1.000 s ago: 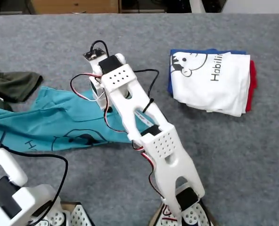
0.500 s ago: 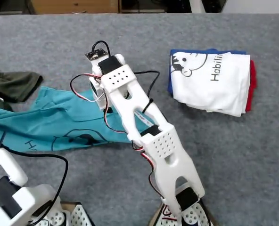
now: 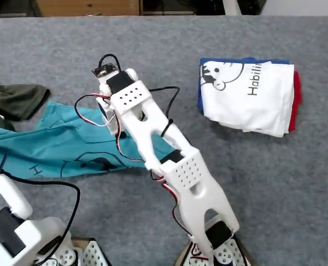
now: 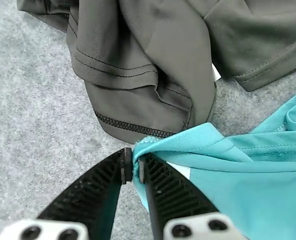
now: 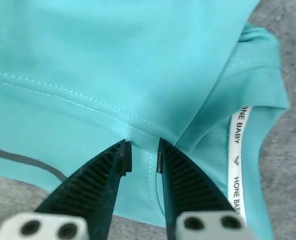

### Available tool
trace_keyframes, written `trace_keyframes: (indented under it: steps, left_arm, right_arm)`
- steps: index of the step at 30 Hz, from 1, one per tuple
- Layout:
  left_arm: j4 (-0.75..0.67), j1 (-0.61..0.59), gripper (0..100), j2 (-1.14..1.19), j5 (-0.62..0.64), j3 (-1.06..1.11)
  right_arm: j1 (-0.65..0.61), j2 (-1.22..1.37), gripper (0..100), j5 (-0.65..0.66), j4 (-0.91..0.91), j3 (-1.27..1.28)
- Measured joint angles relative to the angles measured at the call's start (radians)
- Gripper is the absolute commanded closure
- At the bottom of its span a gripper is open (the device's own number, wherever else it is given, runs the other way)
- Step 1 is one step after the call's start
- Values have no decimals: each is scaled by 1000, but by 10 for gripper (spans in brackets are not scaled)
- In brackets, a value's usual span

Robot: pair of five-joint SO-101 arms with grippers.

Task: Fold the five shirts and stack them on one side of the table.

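A teal shirt (image 3: 59, 144) lies spread out at the table's left, and it also appears in the left wrist view (image 4: 248, 170) and the right wrist view (image 5: 113, 60). A crumpled dark olive shirt (image 3: 14, 100) (image 4: 153, 60) lies just beyond it. My left gripper (image 4: 132, 167) is shut on the teal shirt's edge, right beside the olive shirt. My right gripper (image 5: 142, 152) (image 3: 113, 119) points down onto the teal shirt near a stitched seam. Its jaws stand a narrow gap apart, with flat cloth showing between them.
A folded stack (image 3: 247, 94) sits at the far right, white shirt on top with blue and red beneath. The right arm (image 3: 169, 160) stretches diagonally across the middle. The left arm's base (image 3: 20, 233) is at the near left corner. Grey cloth covers the table (image 3: 275, 183).
The right arm has swung a little to the left over the teal shirt. The shirts and the left arm look unchanged.
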Motion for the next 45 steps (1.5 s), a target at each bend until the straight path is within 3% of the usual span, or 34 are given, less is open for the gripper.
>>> trace_keyframes:
  steps: [20,45]
  left_arm:
    - [0,0,981,0,5,0]
    - [0,0,981,0,5,0]
  right_arm:
    - [91,2,894,0,0,0]
    - [51,18,896,0,-17,0]
